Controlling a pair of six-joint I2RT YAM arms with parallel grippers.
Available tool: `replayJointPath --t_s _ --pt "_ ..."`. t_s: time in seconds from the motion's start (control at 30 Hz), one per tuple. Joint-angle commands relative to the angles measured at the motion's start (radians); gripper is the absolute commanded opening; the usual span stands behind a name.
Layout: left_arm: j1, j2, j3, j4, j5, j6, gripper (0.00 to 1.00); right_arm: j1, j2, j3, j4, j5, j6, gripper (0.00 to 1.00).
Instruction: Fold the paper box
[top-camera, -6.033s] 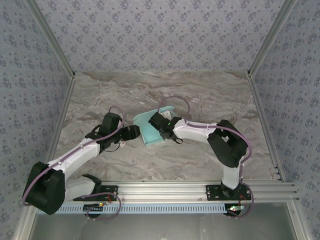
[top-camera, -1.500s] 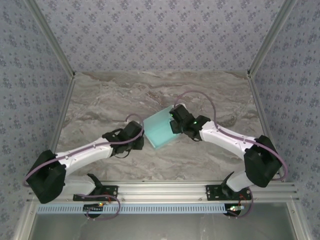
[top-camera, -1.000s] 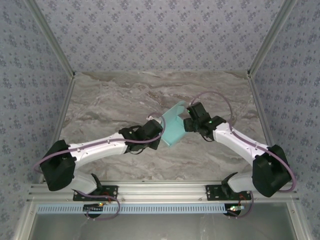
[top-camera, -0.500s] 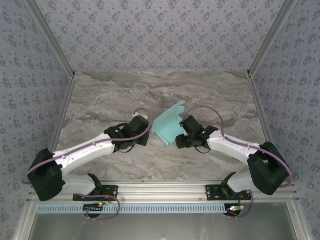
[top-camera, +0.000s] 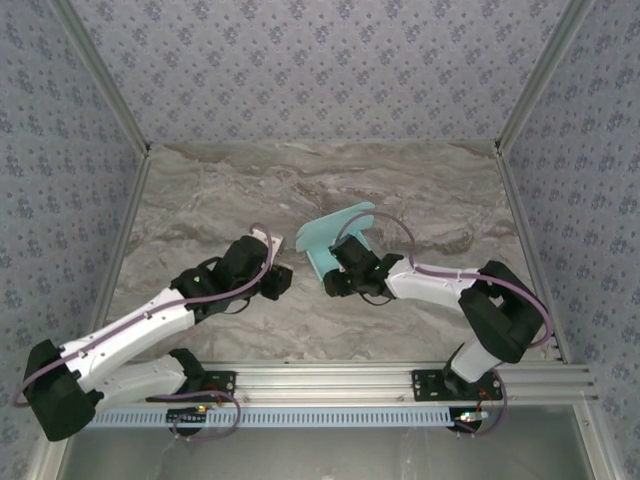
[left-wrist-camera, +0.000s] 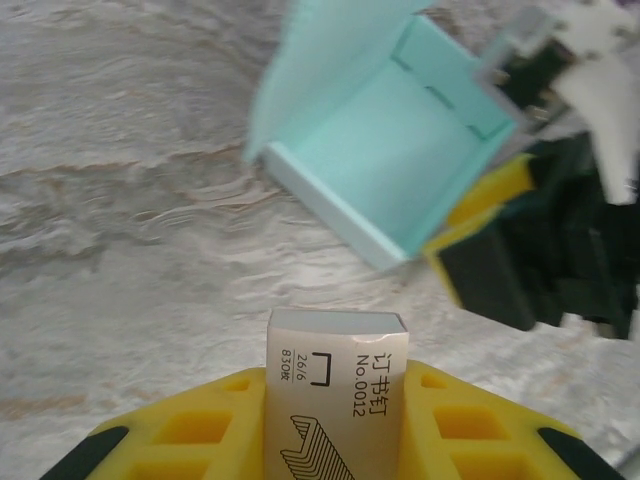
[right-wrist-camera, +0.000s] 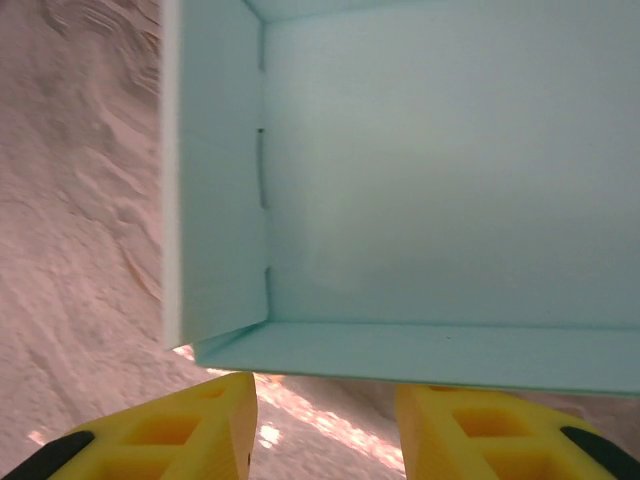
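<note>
Tips of right gripper (right-wrist-camera: 325, 400) hidden behind box (right-wrist-camera: 450, 180) wall, jaws spread. Staple carton (left-wrist-camera: 337, 385), bottom cut off, pinched by left gripper (top-camera: 277, 279). Marble table (top-camera: 200, 200); patterned walls (top-camera: 300, 70).

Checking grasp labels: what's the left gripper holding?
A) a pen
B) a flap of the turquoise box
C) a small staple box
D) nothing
C: a cream staple box printed No.0012 sits clamped in the left gripper, between its yellow fingers and apart from the turquoise paper box.

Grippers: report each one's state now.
Left gripper: shut on small white printed cardboard staple box.
Right gripper: open, by wall of pale turquoise card box.
</note>
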Motion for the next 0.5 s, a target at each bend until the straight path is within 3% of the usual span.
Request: replayJointPath --t_s 0.0,0.17,0.47 --pt "-0.021 0.014 0.006 0.091 0.112 0.062 0.29 -0.006 -0.035 0.020 0.017 -0.024 0.013 0.43" --pt "-0.088 0.189 0.127 0.072 0.071 0.178 0.29 -0.093 -0.191 -0.007 -0.108 0.032 -0.036 0.46" --pt "-0.122 0.588 0.429 0.009 -0.048 0.420 0.29 -0.447 -0.383 -0.062 -0.231 -0.021 -0.137 0.52"
